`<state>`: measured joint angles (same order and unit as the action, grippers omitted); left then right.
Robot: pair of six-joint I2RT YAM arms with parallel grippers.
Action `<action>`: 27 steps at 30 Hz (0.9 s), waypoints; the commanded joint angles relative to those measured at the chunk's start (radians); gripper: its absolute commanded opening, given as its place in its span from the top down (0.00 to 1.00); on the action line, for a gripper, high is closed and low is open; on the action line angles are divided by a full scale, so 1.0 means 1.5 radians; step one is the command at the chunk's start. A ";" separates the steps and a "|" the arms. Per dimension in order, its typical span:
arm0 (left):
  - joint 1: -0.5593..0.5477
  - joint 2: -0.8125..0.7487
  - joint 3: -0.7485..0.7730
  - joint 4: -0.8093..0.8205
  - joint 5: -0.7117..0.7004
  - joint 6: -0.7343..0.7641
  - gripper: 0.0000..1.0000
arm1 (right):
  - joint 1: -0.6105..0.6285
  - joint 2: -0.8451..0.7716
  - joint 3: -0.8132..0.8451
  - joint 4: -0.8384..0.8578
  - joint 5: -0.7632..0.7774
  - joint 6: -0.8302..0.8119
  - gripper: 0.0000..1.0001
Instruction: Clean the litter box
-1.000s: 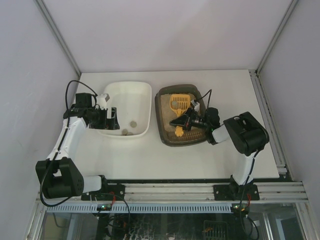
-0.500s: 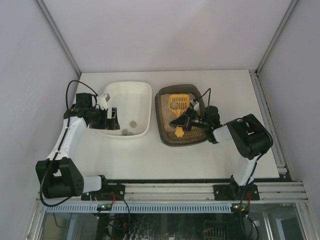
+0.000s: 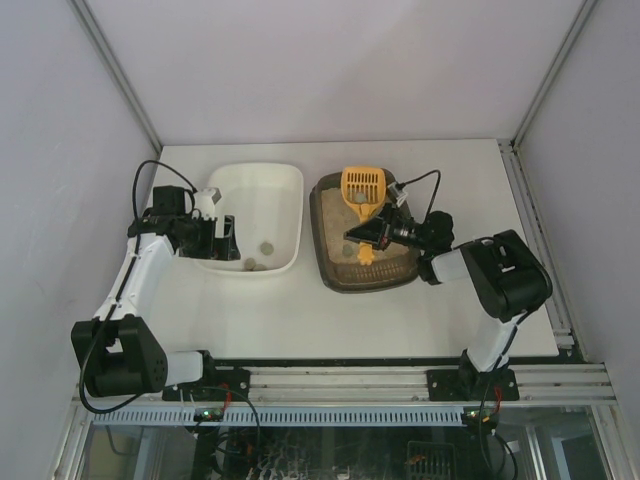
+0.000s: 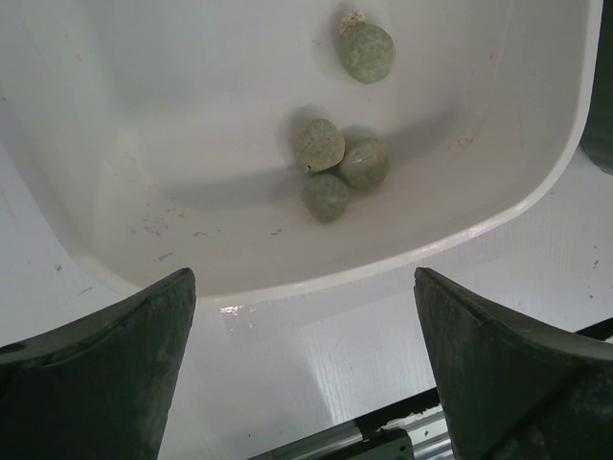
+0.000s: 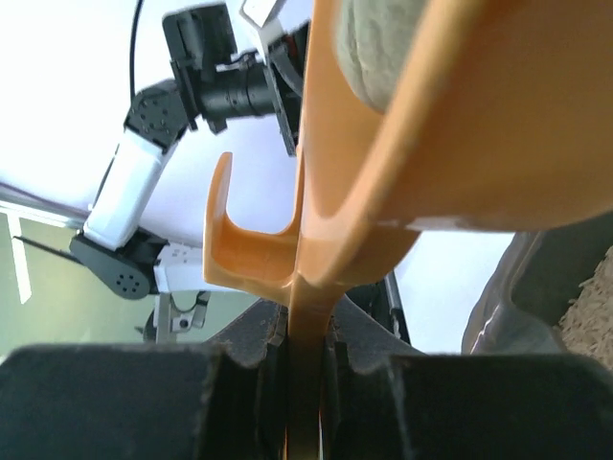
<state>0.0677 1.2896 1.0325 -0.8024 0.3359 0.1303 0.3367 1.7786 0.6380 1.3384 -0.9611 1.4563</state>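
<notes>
A: Two sets of fingers: state of each?
B: Left fingers [image 4: 306,374] are spread wide, grasping nothing; ahead of them, the white tray [image 4: 498,206] holds four grey-green lumps [image 4: 330,163]. Right fingers [image 5: 305,364] are clenched on the orange scoop [image 3: 361,190] handle.
A: Litter box [image 3: 335,272] position?
B: On the worktop [image 3: 300,310], directly below the right fingers; one lump sits in the scoop head beyond them.
</notes>
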 commanded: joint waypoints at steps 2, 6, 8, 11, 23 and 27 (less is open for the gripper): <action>-0.004 -0.013 0.025 0.000 0.015 0.022 0.00 | 0.028 0.007 -0.018 0.108 -0.035 0.025 1.00; -0.004 -0.011 0.026 -0.001 0.016 0.023 0.00 | 0.012 0.017 -0.017 0.108 -0.017 0.035 1.00; -0.003 -0.013 0.026 -0.003 0.016 0.023 0.00 | 0.021 0.033 -0.011 0.104 -0.013 0.039 1.00; -0.004 -0.014 0.025 -0.001 0.014 0.025 0.00 | 0.044 0.051 0.008 0.071 -0.014 0.034 1.00; 0.159 0.023 0.116 -0.078 0.105 0.061 0.00 | 0.231 -0.066 0.403 -1.118 0.256 -0.597 1.00; 0.183 0.017 0.115 -0.091 0.139 0.076 0.00 | 0.299 0.013 0.572 -1.331 0.394 -0.665 1.00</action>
<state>0.3210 1.3228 1.1549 -0.8845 0.4328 0.1894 0.7029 1.7187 1.3045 -0.1356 -0.6209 0.6937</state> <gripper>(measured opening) 0.996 0.108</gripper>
